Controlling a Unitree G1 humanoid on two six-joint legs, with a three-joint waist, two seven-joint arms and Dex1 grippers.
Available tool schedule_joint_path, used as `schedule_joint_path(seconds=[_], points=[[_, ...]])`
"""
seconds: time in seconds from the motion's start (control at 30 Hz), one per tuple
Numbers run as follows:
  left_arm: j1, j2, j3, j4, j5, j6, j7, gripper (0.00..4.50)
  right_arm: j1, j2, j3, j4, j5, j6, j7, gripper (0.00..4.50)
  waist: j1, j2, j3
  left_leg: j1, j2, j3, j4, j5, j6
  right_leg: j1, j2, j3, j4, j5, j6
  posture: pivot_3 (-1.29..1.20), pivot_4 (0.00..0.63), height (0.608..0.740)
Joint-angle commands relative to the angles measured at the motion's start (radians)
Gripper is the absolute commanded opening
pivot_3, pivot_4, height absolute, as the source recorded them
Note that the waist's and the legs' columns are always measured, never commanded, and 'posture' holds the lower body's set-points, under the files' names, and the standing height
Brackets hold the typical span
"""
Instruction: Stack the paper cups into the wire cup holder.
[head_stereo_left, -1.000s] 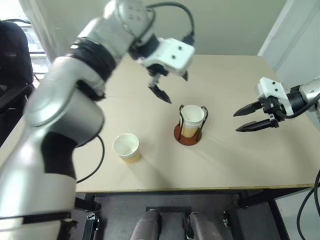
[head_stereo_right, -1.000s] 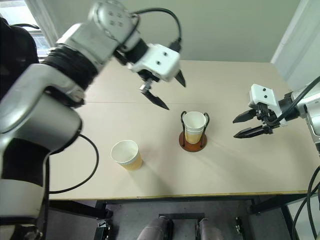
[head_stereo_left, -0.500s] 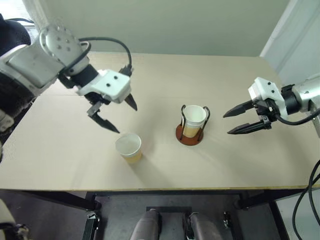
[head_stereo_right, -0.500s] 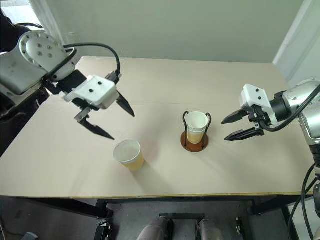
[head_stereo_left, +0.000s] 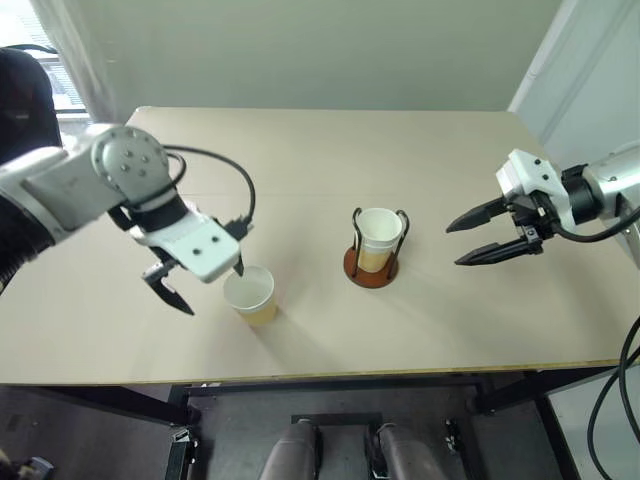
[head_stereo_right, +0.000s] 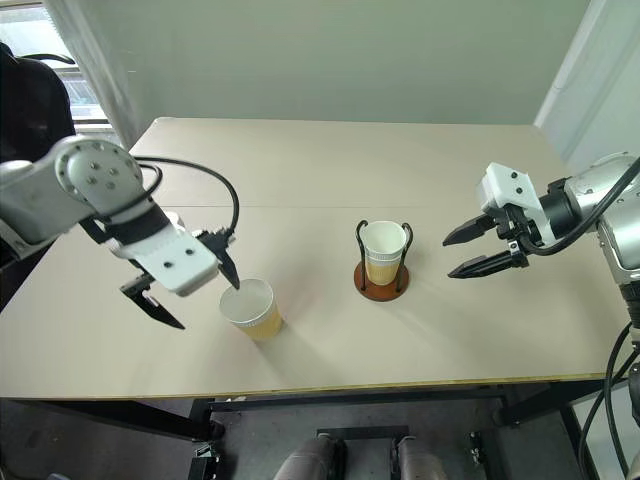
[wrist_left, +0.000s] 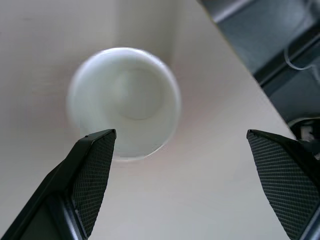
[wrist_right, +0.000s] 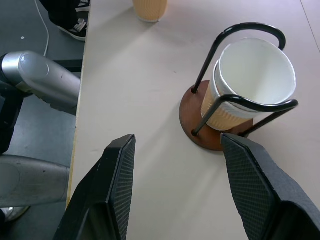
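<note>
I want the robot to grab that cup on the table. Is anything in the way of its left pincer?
Nothing visible blocks it. The open left pincer hangs right beside the loose paper cup, one finger near its rim. Bare table lies between that cup and the wire cup holder.

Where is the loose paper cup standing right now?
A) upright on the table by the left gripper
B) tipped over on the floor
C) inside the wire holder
A: the loose paper cup stands upright on the table, beside the open left gripper, apart from the wire holder.

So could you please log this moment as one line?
left gripper: open, beside loose paper cup | wire cup holder: cups stacked | right gripper: open
</note>
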Motion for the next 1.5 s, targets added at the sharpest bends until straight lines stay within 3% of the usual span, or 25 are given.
schedule_joint_path(seconds=[0.03,0.83,0.97,1.27,1.3,1.5], points=[[-0.009,0.008,0.056,-0.032,0.014,0.007,-0.029,4.49,-0.035,-0.023,0.006,-0.001,0.019,-0.013,0.004,2.7,0.0,0.0,0.0,0.0,0.0,0.0,0.0,0.0,0.0,0.0,0.0,0.0,0.0,0.0,0.0,0.0,0.15,0.74],[0.146,-0.012,0.179,-0.072,0.14,-0.015,-0.029,4.49,-0.065,0.027,-0.004,0.036,0.08,-0.062,0.004,2.7,-0.002,0.0,0.0,0.0,0.0,0.0,-0.003,-0.001,0.0,-0.001,0.0,0.0,0.0,-0.001,-0.002,0.0,0.15,0.74],[0.159,-0.017,0.184,-0.058,0.156,-0.046,-0.029,3.65,-0.095,0.036,0.0,0.063,0.081,-0.073,0.004,2.7,-0.002,0.0,0.0,0.0,0.0,0.0,-0.003,-0.001,-0.001,-0.002,0.0,0.0,0.0,-0.001,-0.002,0.0,0.15,0.74],[0.164,-0.046,0.182,0.003,0.173,-0.087,-0.029,0.22,-0.153,0.043,0.016,0.152,0.1,-0.102,0.004,2.7,-0.002,0.0,0.0,0.0,0.0,0.0,-0.004,-0.001,-0.001,-0.002,0.0,0.0,0.0,-0.001,-0.003,0.0,0.15,0.74],[0.16,-0.052,0.181,0.011,0.172,-0.088,-0.029,0.02,-0.157,0.04,0.02,0.165,0.103,-0.111,0.004,2.7,-0.002,0.0,0.0,0.0,0.0,0.0,-0.004,-0.001,-0.001,-0.002,0.0,0.0,0.0,-0.001,-0.003,0.0,0.15,0.74],[0.125,-0.092,0.179,0.075,0.158,-0.092,-0.029,0.02,-0.179,0.034,0.038,0.253,0.101,-0.171,0.004,2.7,-0.002,0.0,0.0,0.001,0.0,0.0,-0.004,-0.002,-0.002,-0.002,0.0,0.0,0.0,-0.001,-0.003,0.0,0.15,0.74]])
